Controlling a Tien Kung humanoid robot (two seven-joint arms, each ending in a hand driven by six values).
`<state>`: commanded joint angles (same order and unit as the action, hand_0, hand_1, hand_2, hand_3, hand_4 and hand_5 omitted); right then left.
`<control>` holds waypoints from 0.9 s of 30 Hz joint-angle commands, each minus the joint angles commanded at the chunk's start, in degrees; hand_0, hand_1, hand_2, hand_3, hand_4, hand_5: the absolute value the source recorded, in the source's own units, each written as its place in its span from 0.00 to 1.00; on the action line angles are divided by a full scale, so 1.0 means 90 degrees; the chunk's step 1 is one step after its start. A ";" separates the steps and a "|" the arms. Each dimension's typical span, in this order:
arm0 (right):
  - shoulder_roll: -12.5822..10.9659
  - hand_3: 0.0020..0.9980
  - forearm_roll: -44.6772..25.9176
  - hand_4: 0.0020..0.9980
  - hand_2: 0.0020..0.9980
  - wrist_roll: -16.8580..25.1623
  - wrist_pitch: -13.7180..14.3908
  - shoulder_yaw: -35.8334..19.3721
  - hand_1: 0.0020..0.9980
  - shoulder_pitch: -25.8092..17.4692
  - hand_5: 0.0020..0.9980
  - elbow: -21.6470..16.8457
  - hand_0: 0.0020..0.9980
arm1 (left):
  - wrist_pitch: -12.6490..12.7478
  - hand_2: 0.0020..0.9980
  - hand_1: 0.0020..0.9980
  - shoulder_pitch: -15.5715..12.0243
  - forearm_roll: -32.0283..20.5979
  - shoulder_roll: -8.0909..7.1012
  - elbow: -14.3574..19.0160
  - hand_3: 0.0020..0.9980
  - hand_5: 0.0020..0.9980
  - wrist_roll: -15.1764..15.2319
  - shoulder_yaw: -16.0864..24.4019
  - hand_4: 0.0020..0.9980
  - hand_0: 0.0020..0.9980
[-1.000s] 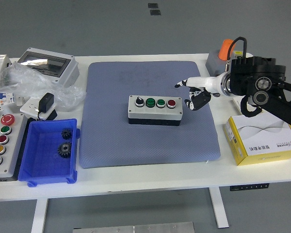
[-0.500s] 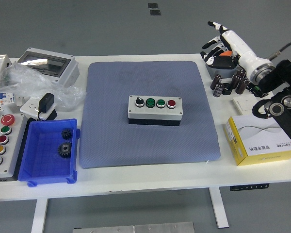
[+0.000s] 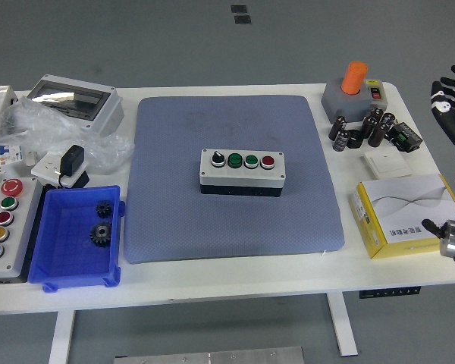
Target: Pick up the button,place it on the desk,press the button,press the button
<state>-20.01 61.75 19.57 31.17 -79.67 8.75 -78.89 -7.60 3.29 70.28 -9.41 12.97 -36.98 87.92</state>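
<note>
A grey button box (image 3: 242, 172) with a black selector, two green buttons and a red button (image 3: 268, 161) lies flat in the middle of the blue-grey mat (image 3: 235, 220). My right hand (image 3: 451, 98) is at the far right edge of the picture, off the table, raised, with its fingers spread and holding nothing. It is far from the button box. My left arm is out of view.
A yellow-and-white box (image 3: 409, 216), a white switch plate (image 3: 386, 161), several black capacitors (image 3: 364, 129) and a grey base with an orange knob (image 3: 354, 89) stand at the right. A blue bin (image 3: 76, 250) with gears, a larger button box (image 3: 6, 224) and an enclosure (image 3: 76, 102) stand at the left.
My right hand has pulled back from beside the button box, risen up over the orange knob, then swung out past the table's right edge. The button box has not moved.
</note>
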 joint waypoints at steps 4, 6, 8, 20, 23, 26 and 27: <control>0.0054 0.74 -0.0547 0.71 0.76 0.0722 -0.0017 -0.0111 0.74 -0.0082 0.39 -0.0038 0.76 | 0.0392 0.59 0.71 -0.0024 -0.0042 0.0056 -0.0057 0.62 0.22 0.0047 -0.0161 0.75 0.71; 0.0076 0.74 -0.0759 0.71 0.76 0.1021 -0.0006 -0.0180 0.74 -0.0126 0.39 -0.0047 0.76 | 0.0527 0.59 0.71 -0.0037 -0.0062 0.0093 -0.0079 0.62 0.22 0.0112 -0.0226 0.75 0.71; 0.0096 0.74 -0.0889 0.71 0.76 0.1286 0.0020 -0.0232 0.74 -0.0163 0.39 -0.0051 0.76 | 0.0630 0.59 0.71 -0.0050 -0.0076 0.0131 -0.0099 0.62 0.22 0.0189 -0.0286 0.75 0.71; 0.0183 0.82 -0.0891 0.94 0.82 0.1703 0.0170 -0.0284 0.80 -0.0202 0.85 -0.0110 0.87 | 0.0889 0.58 0.67 -0.0036 0.0086 0.0197 -0.0205 0.62 0.24 0.0497 -0.0322 0.71 0.69; 0.0188 0.81 -0.0833 0.93 0.81 0.1663 0.0197 -0.0312 0.80 -0.0231 0.87 -0.0124 0.86 | 0.0919 0.57 0.66 -0.0048 0.0166 0.0200 -0.0210 0.62 0.24 0.0485 -0.0264 0.72 0.68; 0.0193 0.81 -0.0727 0.93 0.81 0.1586 0.0233 -0.0337 0.80 -0.0254 0.87 -0.0144 0.86 | 0.0945 0.57 0.66 -0.0071 0.0264 0.0210 -0.0209 0.62 0.24 0.0448 -0.0181 0.72 0.68; 0.0193 0.80 -0.0687 0.93 0.81 0.1560 0.0243 -0.0341 0.79 -0.0257 0.87 -0.0153 0.86 | 0.0949 0.57 0.66 -0.0077 0.0297 0.0214 -0.0211 0.63 0.23 0.0439 -0.0151 0.72 0.67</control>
<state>-18.28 55.57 33.61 33.36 -82.74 6.44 -80.27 0.94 2.60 72.95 -7.48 11.08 -33.03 86.56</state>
